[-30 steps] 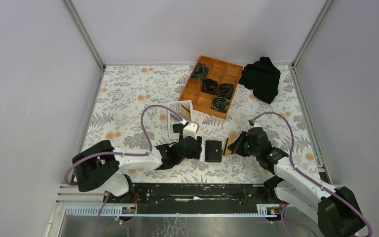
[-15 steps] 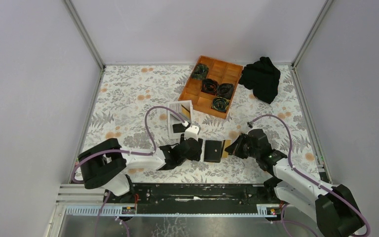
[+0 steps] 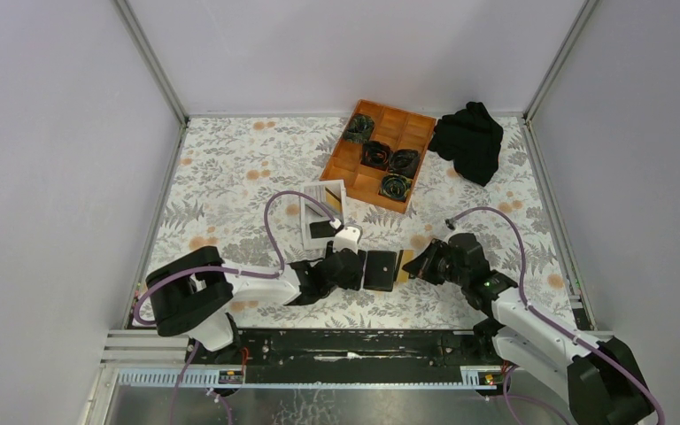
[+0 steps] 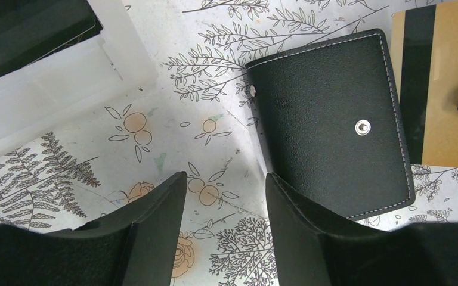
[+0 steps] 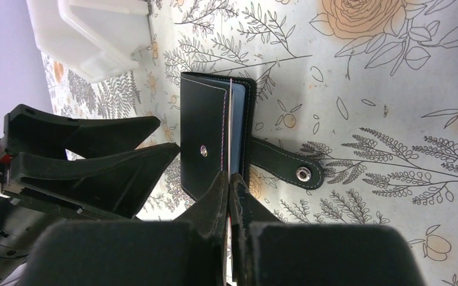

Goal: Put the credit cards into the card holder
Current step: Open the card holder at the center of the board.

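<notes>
On the floral-print table [image 3: 230,177], the right gripper [image 5: 229,179] pinches an orange-tan credit card [image 4: 447,89] edge-on at the black card holder [image 5: 203,137] mid-table, so it should slide in level with the pocket while the open-jawed left gripper [image 4: 225,179], just beside, braces the holder.

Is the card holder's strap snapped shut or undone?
Undone: the strap tab lies flat beside the card holder, off the cover's snap stud.

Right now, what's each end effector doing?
Left end effector: open, empty, next to the card holder.
Right end effector: shut on an orange-tan credit card.
</notes>
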Robot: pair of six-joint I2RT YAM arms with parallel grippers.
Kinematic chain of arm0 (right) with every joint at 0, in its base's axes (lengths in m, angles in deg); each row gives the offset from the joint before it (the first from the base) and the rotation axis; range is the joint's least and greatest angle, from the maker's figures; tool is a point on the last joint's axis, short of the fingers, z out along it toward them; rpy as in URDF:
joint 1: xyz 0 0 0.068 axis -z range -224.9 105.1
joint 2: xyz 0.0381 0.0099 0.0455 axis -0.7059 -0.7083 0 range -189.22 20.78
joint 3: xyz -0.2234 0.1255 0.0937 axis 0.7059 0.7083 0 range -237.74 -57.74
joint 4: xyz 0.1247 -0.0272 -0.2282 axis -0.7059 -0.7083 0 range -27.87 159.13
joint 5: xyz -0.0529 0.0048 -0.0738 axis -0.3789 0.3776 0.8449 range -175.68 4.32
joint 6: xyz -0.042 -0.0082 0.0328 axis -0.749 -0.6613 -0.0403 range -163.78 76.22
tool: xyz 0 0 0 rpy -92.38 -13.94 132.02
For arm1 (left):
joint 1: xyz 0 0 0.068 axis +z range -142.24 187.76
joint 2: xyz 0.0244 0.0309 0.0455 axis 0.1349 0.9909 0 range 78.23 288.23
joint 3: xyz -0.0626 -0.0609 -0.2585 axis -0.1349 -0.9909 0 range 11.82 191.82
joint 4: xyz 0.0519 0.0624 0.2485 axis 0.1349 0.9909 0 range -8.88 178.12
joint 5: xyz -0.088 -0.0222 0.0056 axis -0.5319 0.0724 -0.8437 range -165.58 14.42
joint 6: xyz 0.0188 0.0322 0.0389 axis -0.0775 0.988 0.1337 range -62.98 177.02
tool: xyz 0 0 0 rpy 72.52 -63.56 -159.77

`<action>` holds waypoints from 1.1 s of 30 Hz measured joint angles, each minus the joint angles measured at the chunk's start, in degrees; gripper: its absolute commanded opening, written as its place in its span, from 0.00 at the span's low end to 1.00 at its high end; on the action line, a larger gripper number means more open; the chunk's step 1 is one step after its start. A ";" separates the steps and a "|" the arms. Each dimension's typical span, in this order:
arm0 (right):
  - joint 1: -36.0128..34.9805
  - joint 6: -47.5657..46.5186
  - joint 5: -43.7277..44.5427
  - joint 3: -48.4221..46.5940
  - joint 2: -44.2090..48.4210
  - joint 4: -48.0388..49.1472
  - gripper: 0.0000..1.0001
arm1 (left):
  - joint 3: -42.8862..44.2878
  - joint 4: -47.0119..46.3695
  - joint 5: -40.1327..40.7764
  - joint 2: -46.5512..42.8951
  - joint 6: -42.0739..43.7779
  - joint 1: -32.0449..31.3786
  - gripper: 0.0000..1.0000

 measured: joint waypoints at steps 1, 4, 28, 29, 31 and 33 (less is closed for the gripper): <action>0.02 0.00 0.00 -0.02 0.26 0.00 0.00 | 0.00 0.00 0.00 0.00 0.00 -0.02 0.58; 0.13 0.02 -0.04 -0.02 0.83 -0.02 0.00 | 0.04 0.00 0.00 0.00 -0.02 -0.24 0.58; 0.17 0.63 -2.40 1.42 -0.68 1.07 0.00 | 1.49 0.02 0.02 0.92 -0.04 -0.68 0.57; 0.17 0.61 -2.38 1.49 -0.59 1.01 0.00 | 1.49 0.02 0.04 0.92 -0.04 -0.68 0.57; 0.17 0.57 -2.34 1.51 -0.24 0.68 0.00 | 1.49 0.02 0.04 0.92 -0.04 -0.68 0.57; 0.17 0.39 -2.34 1.51 0.15 0.63 0.00 | 1.49 0.02 0.04 0.92 -0.04 -0.68 0.57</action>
